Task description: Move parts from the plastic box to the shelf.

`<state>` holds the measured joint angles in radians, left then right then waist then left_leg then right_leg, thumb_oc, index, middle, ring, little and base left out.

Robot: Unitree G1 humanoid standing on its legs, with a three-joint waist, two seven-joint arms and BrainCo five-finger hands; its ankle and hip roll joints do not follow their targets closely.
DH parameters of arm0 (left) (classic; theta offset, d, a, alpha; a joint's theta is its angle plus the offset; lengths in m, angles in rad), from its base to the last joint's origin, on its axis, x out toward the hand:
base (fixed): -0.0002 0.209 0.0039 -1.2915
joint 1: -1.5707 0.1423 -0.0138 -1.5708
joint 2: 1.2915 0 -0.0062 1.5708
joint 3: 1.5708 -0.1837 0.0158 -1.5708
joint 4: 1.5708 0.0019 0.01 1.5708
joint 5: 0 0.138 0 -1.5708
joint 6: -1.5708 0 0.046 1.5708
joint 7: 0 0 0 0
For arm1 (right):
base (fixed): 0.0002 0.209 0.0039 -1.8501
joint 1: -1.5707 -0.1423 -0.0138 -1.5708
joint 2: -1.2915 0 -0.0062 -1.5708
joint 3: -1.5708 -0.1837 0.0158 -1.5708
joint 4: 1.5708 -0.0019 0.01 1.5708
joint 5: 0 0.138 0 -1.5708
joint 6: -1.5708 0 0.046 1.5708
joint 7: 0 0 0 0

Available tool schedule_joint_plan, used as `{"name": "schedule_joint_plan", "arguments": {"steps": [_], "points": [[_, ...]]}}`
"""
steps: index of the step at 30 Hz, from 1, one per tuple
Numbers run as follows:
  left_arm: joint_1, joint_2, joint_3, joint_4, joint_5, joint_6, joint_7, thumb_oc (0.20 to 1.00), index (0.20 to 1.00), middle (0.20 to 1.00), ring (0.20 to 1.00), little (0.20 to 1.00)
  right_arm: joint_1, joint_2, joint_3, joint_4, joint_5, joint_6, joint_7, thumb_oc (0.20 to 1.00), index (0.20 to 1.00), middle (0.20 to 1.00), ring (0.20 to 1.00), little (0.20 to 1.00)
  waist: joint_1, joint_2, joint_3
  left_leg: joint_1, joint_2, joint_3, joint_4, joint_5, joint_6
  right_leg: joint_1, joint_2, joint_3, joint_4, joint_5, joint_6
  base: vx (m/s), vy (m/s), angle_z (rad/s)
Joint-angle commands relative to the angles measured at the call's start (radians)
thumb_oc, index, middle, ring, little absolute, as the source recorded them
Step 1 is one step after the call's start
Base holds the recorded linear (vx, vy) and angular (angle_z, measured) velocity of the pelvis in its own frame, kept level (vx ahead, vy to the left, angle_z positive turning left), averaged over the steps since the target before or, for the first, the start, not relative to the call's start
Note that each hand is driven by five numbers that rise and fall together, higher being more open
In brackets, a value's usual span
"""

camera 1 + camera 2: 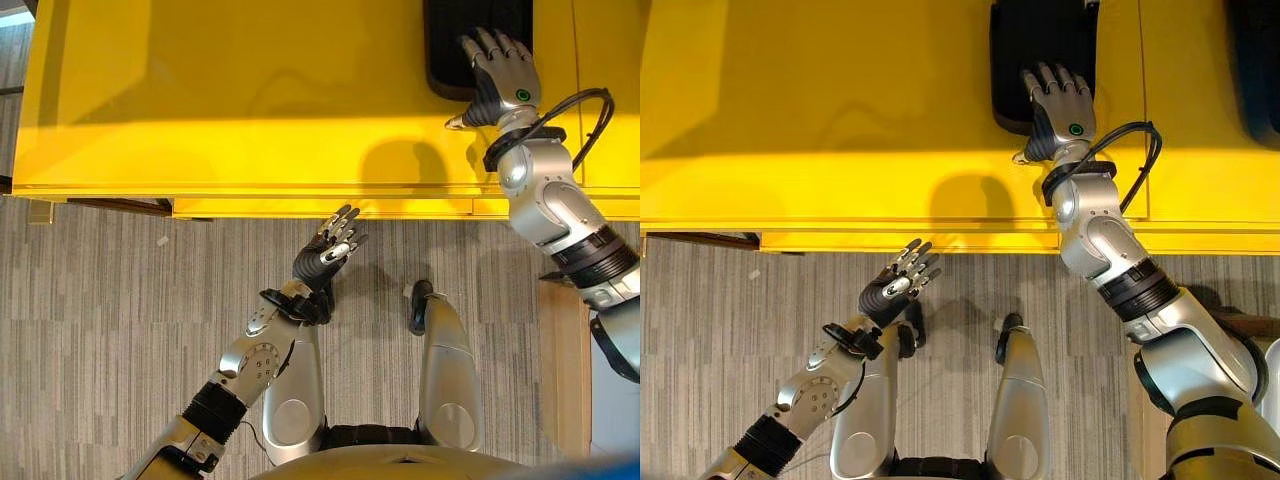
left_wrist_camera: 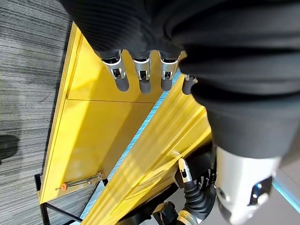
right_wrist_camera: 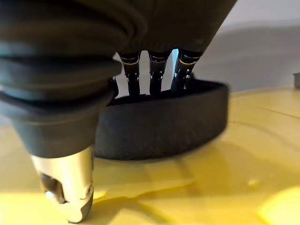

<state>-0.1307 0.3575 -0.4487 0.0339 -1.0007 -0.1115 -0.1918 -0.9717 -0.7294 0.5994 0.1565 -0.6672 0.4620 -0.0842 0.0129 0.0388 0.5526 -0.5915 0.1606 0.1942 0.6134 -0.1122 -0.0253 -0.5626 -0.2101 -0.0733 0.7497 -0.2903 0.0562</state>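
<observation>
Right eye view: we see right robot hand (image 1: 1060, 95) reaching far over yellow surface (image 1: 840, 130), fingers straight over near rim of black part (image 1: 1040, 40); long axis runs near-far. Left robot hand (image 1: 902, 278) relaxed, empty, high above floor, well apart.

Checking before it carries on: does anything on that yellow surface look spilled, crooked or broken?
Nothing stands out. The black part lies flat on the yellow shelf, with the right hand reaching onto it; the left hand hangs open over the floor.

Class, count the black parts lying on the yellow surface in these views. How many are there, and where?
2. One black part lies under the right hand's fingers. A second sits at the right edge of the yellow surface, cut off by the frame.
</observation>
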Motion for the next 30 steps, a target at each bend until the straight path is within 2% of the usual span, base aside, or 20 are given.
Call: {"name": "schedule_joint_plan", "arguments": {"steps": [1,10,15,21,30], "points": [[0.047,-0.030,-0.008,-0.084,0.021,-0.011,-0.039,1.000,1.000,1.000,1.000,1.000,-0.078,-0.075,0.043,0.032,-0.104,0.014,0.051,1.000,1.000,1.000,1.000,1.000,0.024,0.009,-0.033,0.098,-0.042,-0.012,-0.071,-0.085,0.034,0.025,0.063,-0.048,0.100,-0.072,-0.058,0.00,0.000,0.00],[0.066,-0.019,0.013,-0.094,0.020,-0.004,-0.051,1.000,1.000,1.000,1.000,1.000,-0.080,-0.112,0.085,0.004,-0.097,0.036,0.153,1.000,1.000,1.000,1.000,1.000,0.026,0.004,-0.033,0.104,-0.039,-0.006,-0.079,-0.082,0.034,0.027,0.062,-0.050,0.104,-0.075,-0.058,0.00,0.000,0.00],[0.075,-0.015,0.025,-0.108,0.021,0.001,-0.045,1.000,1.000,1.000,1.000,1.000,-0.052,-0.124,0.086,-0.047,-0.015,0.079,0.255,1.000,1.000,1.000,1.000,1.000,0.023,-0.003,-0.033,0.102,-0.036,-0.002,-0.075,-0.083,0.035,0.024,0.066,-0.049,0.108,-0.078,-0.060,0.00,0.000,0.00],[0.071,-0.013,0.038,-0.115,0.016,0.007,-0.026,1.000,1.000,1.000,1.000,1.000,-0.005,-0.119,0.084,-0.093,0.042,0.098,0.355,1.000,1.000,1.000,1.000,1.000,0.017,-0.015,-0.033,0.108,-0.029,0.002,-0.074,-0.082,0.036,0.028,0.069,-0.048,0.108,-0.077,-0.062,0.00,0.000,0.00],[0.069,-0.008,0.034,-0.126,0.015,0.038,-0.010,1.000,1.000,1.000,1.000,1.000,0.041,-0.122,0.073,-0.122,0.087,0.116,0.413,1.000,1.000,1.000,1.000,1.000,0.016,-0.027,-0.033,0.107,-0.025,0.002,-0.064,-0.088,0.040,0.029,0.069,-0.051,0.118,-0.081,-0.063,0.01,-0.008,0.02]]}}
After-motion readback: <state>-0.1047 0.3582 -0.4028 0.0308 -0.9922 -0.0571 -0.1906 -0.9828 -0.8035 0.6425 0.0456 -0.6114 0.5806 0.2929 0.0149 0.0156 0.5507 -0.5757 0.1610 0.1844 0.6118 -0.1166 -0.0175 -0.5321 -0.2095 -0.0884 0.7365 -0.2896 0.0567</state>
